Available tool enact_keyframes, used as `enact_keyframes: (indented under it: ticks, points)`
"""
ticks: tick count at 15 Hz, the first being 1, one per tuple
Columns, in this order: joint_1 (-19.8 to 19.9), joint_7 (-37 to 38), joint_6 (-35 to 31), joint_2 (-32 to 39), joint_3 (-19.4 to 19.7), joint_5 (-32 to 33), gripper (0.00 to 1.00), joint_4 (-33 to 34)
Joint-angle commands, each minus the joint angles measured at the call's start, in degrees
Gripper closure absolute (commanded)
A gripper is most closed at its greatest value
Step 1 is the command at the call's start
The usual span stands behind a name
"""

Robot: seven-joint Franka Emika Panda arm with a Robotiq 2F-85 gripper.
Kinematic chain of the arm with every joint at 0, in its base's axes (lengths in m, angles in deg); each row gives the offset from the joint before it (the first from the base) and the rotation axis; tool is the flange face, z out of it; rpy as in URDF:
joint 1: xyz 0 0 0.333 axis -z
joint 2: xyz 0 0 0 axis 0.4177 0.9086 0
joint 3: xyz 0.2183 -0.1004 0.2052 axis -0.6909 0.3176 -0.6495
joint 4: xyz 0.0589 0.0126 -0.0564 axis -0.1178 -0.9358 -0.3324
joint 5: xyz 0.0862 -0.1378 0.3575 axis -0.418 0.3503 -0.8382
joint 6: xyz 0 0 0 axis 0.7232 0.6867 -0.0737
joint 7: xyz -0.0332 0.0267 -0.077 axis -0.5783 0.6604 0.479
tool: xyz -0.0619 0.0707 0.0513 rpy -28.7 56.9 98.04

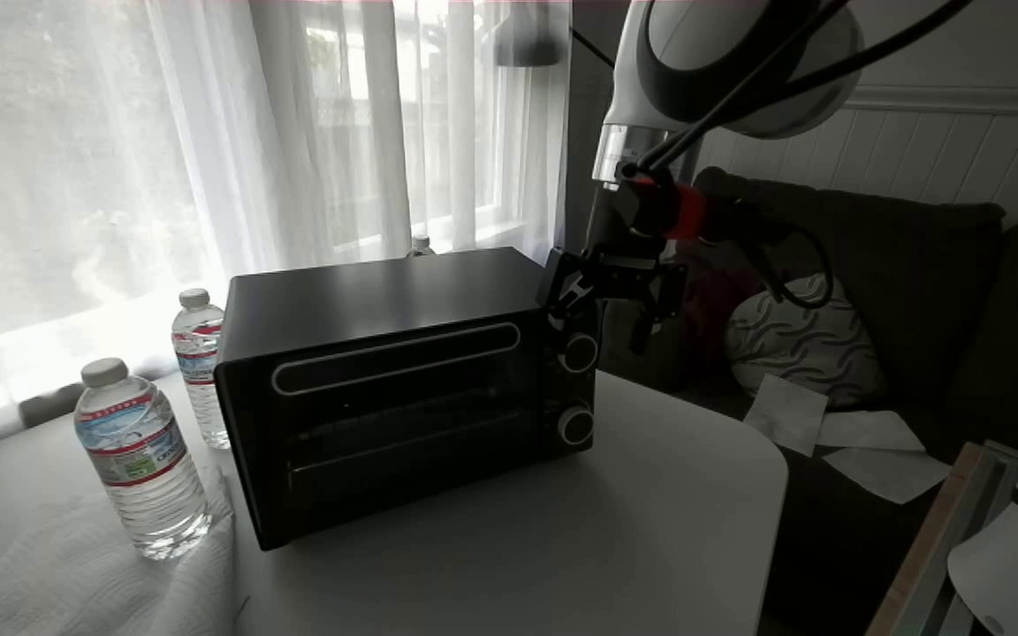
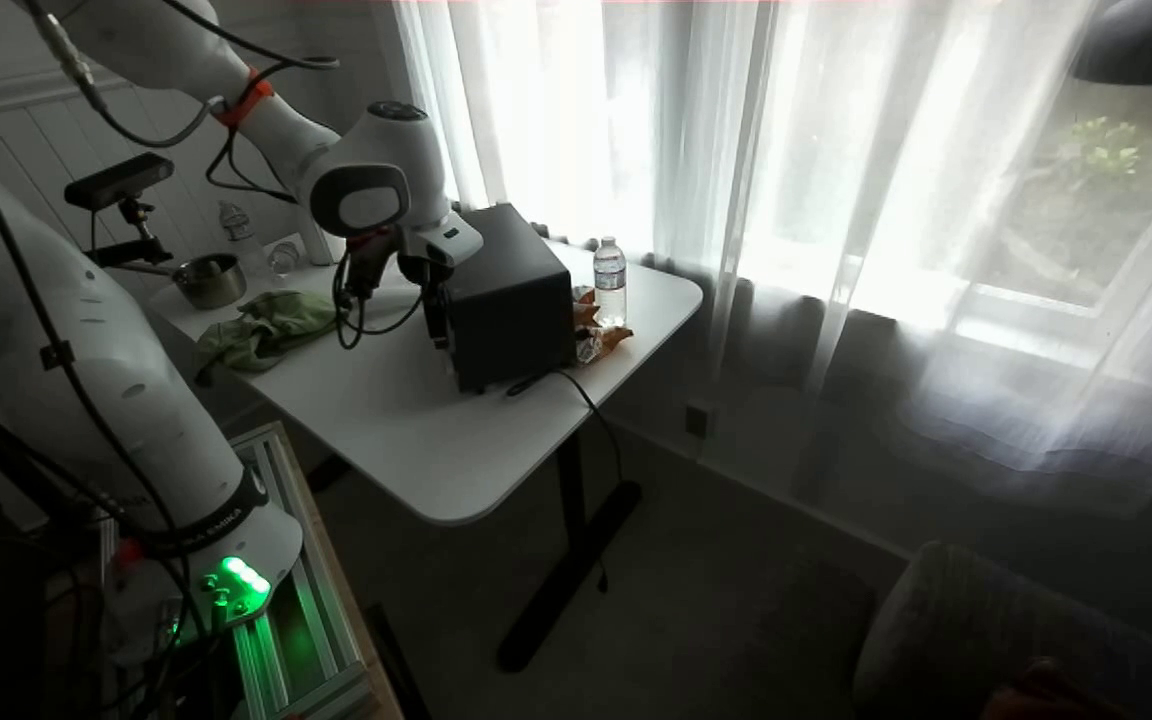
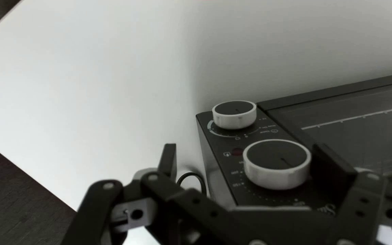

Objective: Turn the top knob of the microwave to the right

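- Top knob [image 3: 277, 163]: on the front of the oven [image 1: 385, 296], above the bottom knob [image 3: 234, 119].
- Claw [image 3: 246, 151]: spread wide, holding nothing, one finger [image 3: 333, 166] just beside the top knob; contact unclear.
- White table [image 1: 677, 508]: under the oven and a water bottle [image 1: 143, 468].

In an exterior view the gripper [image 2: 439, 325] hangs from the white arm [image 2: 421, 160], just beside the dark microwave [image 2: 516, 325], contact between the two too shadowed to tell, with the white table [image 2: 366, 420] below. Past the microwave from the gripper, an upright water bottle [image 2: 611, 285] stands near crumpled orange packaging [image 2: 601, 345], a black cord [image 2: 594, 405] drops over the tabletop's rim, and white curtains [image 2: 706, 130] hang farther off. On the gripper's opposite side a rumpled green cloth [image 2: 276, 325] lies at the table's edge, with a metal pot [image 2: 211, 283] and a clear bottle [image 2: 236, 222] beyond it.
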Motion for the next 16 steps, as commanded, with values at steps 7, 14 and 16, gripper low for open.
enact_keyframes:
  ticks: [7,14,16]
  points:
    - [1.4,1.6,3.9,-2.8,0.3,7.6,0.0,0.6]
    - [2.3,1.7,7.0,-4.3,0.7,9.9,0.0,0.3]
    - [2.6,1.5,7.4,-4.3,0.9,9.7,0.0,0.3]
